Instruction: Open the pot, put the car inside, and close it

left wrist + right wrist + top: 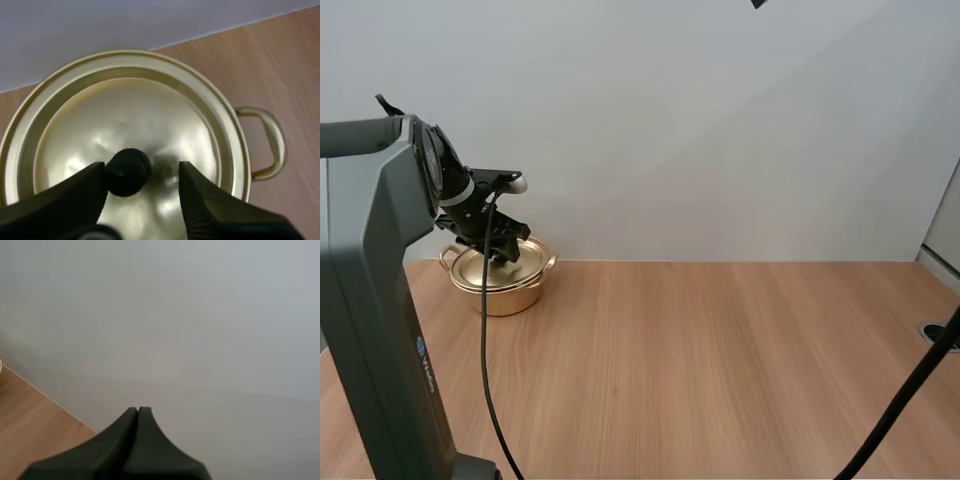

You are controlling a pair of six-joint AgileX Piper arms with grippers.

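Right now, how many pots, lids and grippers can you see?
pot: 1
lid: 1
grippers: 2, the left gripper and the right gripper
Total: 4

No readable text; the blue mark (423, 348) on the left arm (375, 250) is illegible.

Grey upright link of the left arm (375, 300) stands near the camera, forearm reaching forward, wrist pitched down. On the left end effector (142, 167) the fingers (200, 200) stand apart, ribbed inner faces turned to each other (tips aimed downward). On the right end effector (137, 412) both fingers lie together as one dark wedge.
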